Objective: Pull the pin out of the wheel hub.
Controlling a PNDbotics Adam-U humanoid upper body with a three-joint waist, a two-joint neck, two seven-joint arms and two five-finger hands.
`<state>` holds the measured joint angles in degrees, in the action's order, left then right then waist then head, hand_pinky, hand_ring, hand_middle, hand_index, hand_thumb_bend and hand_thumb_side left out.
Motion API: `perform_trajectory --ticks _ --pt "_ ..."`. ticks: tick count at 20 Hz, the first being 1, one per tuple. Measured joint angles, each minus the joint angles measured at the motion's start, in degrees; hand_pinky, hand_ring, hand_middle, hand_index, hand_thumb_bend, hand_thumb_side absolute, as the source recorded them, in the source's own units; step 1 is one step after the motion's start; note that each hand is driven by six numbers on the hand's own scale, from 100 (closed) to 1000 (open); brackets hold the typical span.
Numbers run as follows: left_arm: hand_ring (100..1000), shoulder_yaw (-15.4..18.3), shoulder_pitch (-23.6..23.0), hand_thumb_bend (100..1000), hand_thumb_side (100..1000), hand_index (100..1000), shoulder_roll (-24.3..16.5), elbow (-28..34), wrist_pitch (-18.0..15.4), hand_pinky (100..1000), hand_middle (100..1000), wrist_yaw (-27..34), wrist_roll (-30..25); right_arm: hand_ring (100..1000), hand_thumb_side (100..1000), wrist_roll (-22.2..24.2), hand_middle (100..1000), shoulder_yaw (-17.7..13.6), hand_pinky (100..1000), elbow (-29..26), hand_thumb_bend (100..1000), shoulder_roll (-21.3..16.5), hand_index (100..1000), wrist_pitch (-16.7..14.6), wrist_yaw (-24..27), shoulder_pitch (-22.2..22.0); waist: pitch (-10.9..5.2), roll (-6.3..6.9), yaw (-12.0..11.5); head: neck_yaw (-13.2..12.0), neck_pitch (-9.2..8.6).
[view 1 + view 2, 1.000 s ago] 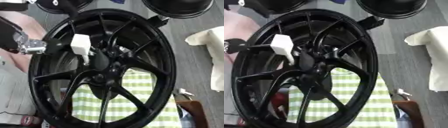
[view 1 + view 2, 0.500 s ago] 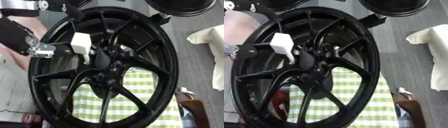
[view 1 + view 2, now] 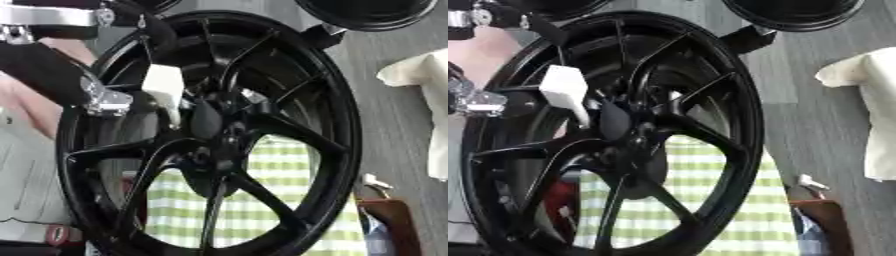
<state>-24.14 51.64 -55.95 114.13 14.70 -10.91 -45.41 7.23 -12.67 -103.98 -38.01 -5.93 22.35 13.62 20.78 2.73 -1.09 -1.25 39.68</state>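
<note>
Against the upper left spokes of the wheel hub sits the pin, a white block-headed piece whose narrow lower end runs down toward the dark centre cap. It appears seated in the hub, not withdrawn.

Wheel hub: black, multi-spoke, lying face up and filling most of both views.

Left hand: a black finger enters from the left edge and ends in a silver metallic part just left of the pin, at the rim's inner edge. The fingers are apart and not clamped on the pin; they are in plain view in front of the spokes. Contact between the hand and the pin cannot be confirmed.

Above that, the left hand's other black and silver finger crosses the upper left corner, over the top of the rim.

Right hand: not seen in either view.

Surroundings: a green and white checked cloth shows through the lower spokes under the wheel. A second black wheel lies at the top edge, beyond the pin. A cream cloth lies on the grey floor at the right edge. A brown object with a small white piece above it lies near the lower right corner.
</note>
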Motion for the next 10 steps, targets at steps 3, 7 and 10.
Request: perform_trajectory --ticks 3,7,10 --pt "961 -0.03 -0.31 409 669 978 0.02 0.0 0.22 1000 875 -0.76 -0.21 812 649 0.11 664 0.0 1000 0.01 100 0.21 615 0.11 0.0 0.02 0.31 0.0 0.11 -0.15 -0.06" --pt "967 -0.04 -0.59 413 672 980 0.05 0.0 0.3 1000 882 -1.78 -0.47 812 655 0.2 664 0.02 1000 0.03 100 0.45 614 0.2 0.0 0.06 0.59 0.13 0.22 0.41 -0.76" --pt "968 -0.04 -0.71 409 682 974 0.26 0.0 -0.09 1000 883 -2.34 -0.85 813 658 0.38 664 0.09 1000 0.07 100 0.51 614 0.38 0.0 0.3 0.8 0.27 0.27 1.21 -1.83"
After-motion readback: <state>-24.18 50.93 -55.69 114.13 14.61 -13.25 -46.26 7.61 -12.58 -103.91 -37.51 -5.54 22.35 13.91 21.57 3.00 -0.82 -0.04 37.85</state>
